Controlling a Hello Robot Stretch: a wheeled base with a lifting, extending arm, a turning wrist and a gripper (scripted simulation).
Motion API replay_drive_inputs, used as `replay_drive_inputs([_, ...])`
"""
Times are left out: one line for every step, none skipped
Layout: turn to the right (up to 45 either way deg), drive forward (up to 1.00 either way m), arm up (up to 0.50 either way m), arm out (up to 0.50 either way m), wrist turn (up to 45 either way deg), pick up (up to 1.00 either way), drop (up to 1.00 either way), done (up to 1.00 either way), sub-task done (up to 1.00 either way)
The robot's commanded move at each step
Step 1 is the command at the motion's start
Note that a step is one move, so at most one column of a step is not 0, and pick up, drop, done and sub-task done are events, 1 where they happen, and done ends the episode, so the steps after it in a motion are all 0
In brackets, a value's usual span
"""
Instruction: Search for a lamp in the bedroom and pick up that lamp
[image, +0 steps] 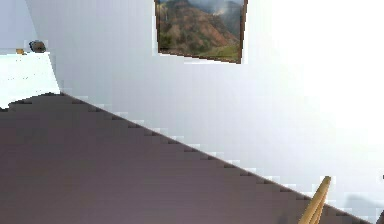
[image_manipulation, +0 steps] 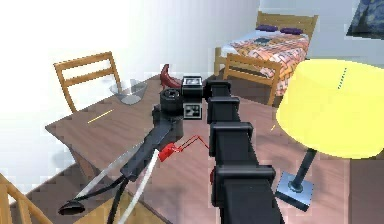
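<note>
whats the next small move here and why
Probably back the base up a little: the lamp stands on the table at the arm side view's right, while the gripper points toward the view's left, away from it.

in the forward view, dark brownish-purple floor (image: 100, 160) meeting a pale wall (image: 290, 100) along a slanting line; high up, a mountain landscape painting (image: 200, 28); at the left edge, a white cabinet (image: 22, 78) with a small dark object (image: 38, 46) on top; at the bottom right, a wooden chair corner (image: 318, 200). in the arm side view, a brown wooden counter (image_manipulation: 70, 135), a wooden chair (image_manipulation: 88, 75) behind it against a bright white wall (image_manipulation: 50, 30); farther back, a bed (image_manipulation: 275, 52) with patterned quilt, purple pillows (image_manipulation: 282, 29) and wooden headboard.
</note>
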Motion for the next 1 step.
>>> replay_drive_inputs([0.0,0.0,0.0,0.0,45.0,0.0,0.0,0.0,0.0])
